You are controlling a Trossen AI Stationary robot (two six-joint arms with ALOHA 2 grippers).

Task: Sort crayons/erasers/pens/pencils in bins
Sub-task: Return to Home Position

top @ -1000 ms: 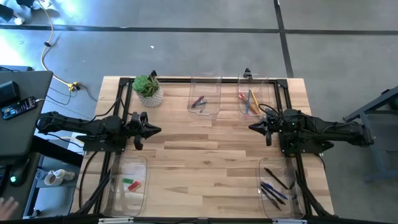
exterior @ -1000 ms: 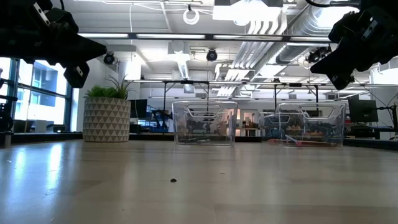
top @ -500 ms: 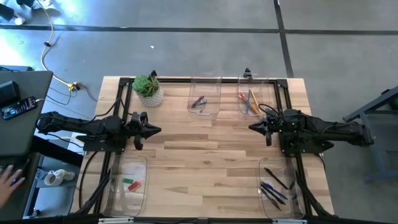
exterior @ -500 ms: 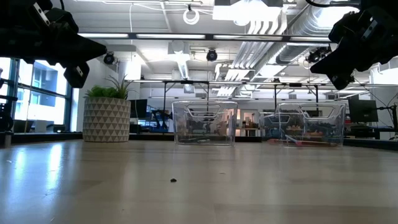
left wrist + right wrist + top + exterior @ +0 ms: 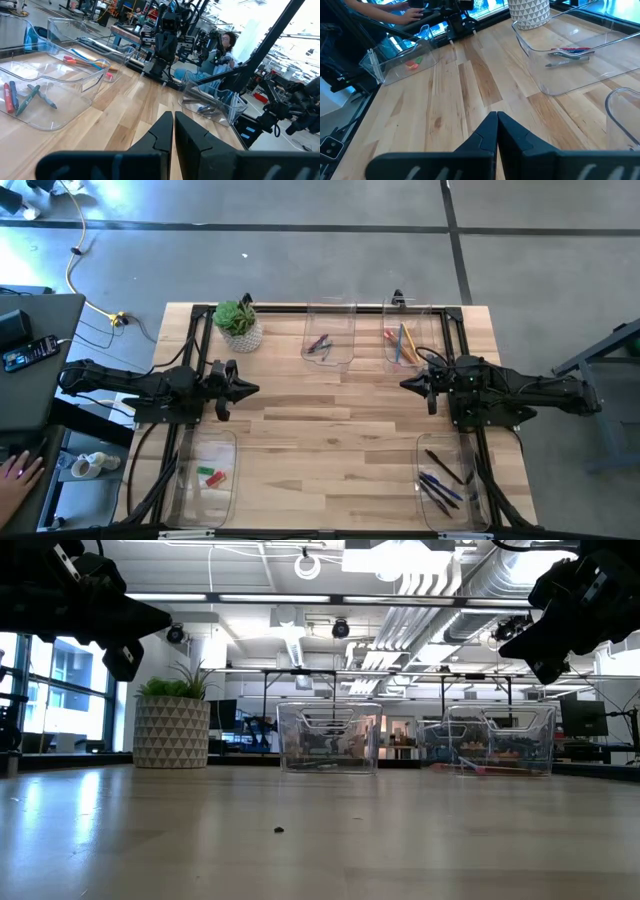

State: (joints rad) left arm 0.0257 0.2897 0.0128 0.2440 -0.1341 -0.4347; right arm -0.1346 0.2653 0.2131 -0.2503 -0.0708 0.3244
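Above the table's two sides, both grippers hang closed and empty, sorting apparently done.

Left gripper [image 5: 252, 389] and right gripper [image 5: 407, 384] face each other over bare wood; crayons [image 5: 320, 344], pencils [image 5: 399, 343], erasers [image 5: 209, 476] and pens [image 5: 440, 477] lie in four bins [image 5: 345, 358]. Little can go wrong unless an arm swings and clips a bin wall. Any mis-sorted piece is too small to rule out.

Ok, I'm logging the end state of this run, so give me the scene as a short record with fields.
crayons: in far middle bin
pencils: in far right bin
erasers: in near left bin
pens: in near right bin
left gripper: shut, empty, above table's left side
right gripper: shut, empty, above table's right side
table middle: no loose items
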